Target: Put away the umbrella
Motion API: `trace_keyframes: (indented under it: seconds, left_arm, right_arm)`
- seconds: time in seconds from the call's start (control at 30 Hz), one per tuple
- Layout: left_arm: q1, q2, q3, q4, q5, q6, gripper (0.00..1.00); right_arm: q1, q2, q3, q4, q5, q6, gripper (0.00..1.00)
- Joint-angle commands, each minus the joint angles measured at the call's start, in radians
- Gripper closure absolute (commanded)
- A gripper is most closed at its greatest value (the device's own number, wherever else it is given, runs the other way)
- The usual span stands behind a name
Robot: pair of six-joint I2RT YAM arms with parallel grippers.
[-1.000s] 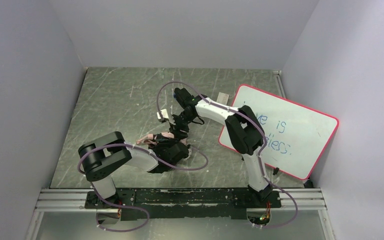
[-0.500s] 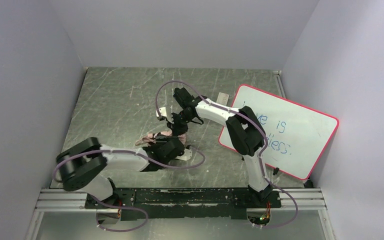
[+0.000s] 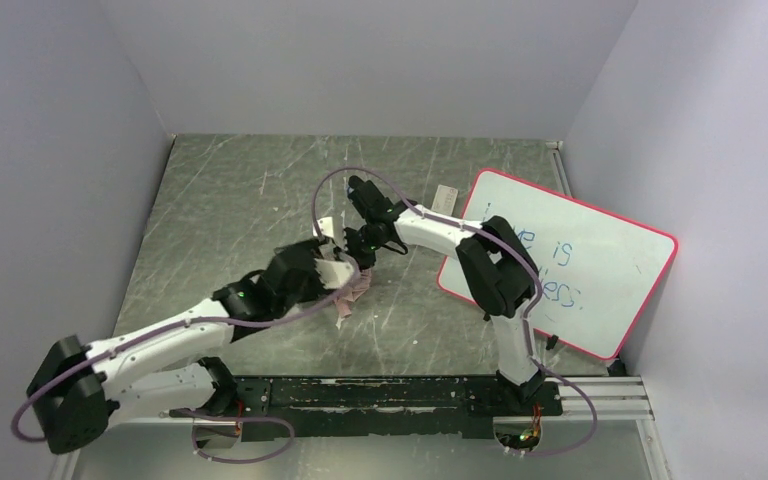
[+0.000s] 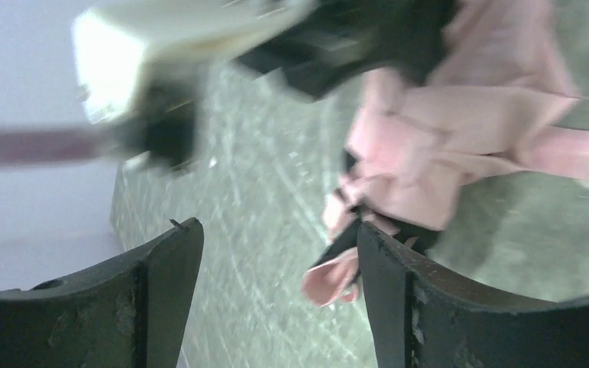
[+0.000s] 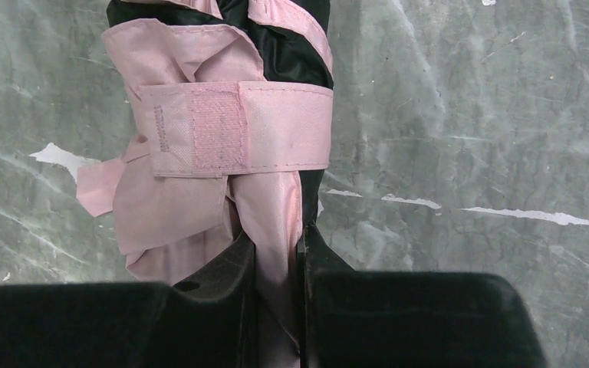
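My right end effector (image 5: 278,257) is pinched narrow on the umbrella (image 5: 222,153), w/ a fold of pink fabric squeezed btwn the two pads at lower ctr of the right wrist view. The umbrella is folded up, pink outside w/ black showing near the top edge. Its strap (image 5: 276,126) is wrapped across it, velcro patch facing the camera. The bundle runs from my grip up to the top of that view, over the scratched grey-green desk (image 5: 468,115).

My left end effector (image 4: 276,295) stands wide, w/ nothing gripped btwn the two dark fingers at the bottom of the left wrist view. The umbrella fills the upper right there. That view is smeared, so a loose pink tip close to the right-hand finger may or may not touch it.

In the top view the umbrella shows as a pink bunch just left of ctr. Both arms meet over it, the left reaching in from lower left, the right from the upper right. A red-framed whiteboard (image 3: 570,260) lies at the right of the frame, well apart from the umbrella.
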Motion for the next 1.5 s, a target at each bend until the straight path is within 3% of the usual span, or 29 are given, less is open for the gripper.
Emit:
trace_keyframes:
  seconds: [0.0, 0.23, 0.33, 0.57, 0.77, 0.93, 1.13, 1.23, 1.47]
  left_arm:
    - [0.148, -0.121, 0.000, -0.023, 0.027, -0.078, 0.25]
    - [0.391, -0.219, -0.044, -0.018, 0.058, -0.174, 0.22]
    - [0.508, -0.192, -0.020, -0.043, 0.165, -0.180, 0.19]
    - [0.798, 0.012, 0.212, -0.176, 0.557, -0.222, 0.15]
    - [0.813, 0.138, 0.337, -0.325, 0.843, -0.162, 0.05]
    - [0.813, 0.244, 0.401, -0.429, 1.021, -0.076, 0.05]
    - [0.813, 0.428, 0.499, -0.714, 1.241, 0.240, 0.10]
    - [0.813, 0.516, 0.534, -0.810, 1.291, 0.400, 0.13]
    - [0.803, 0.597, 0.589, -0.841, 1.359, 0.564, 0.15]
  right_arm:
    - [0.009, 0.051, -0.098, 0.061, 0.211, -0.025, 0.97]
    - [0.029, 0.000, -0.186, 0.135, 0.245, -0.020, 0.97]
    - [0.049, -0.034, -0.236, 0.176, 0.285, -0.021, 0.97]
    - [0.118, -0.114, -0.406, 0.346, 0.435, -0.035, 0.96]
    - [0.186, -0.176, -0.580, 0.550, 0.561, -0.048, 0.95]
    - [0.242, -0.206, -0.677, 0.670, 0.659, -0.054, 0.95]
    - [0.299, -0.213, -0.773, 0.811, 0.755, -0.079, 0.95]
    - [0.318, -0.213, -0.800, 0.846, 0.781, -0.086, 0.95]
    - [0.343, -0.222, -0.828, 0.876, 0.796, -0.089, 0.95]
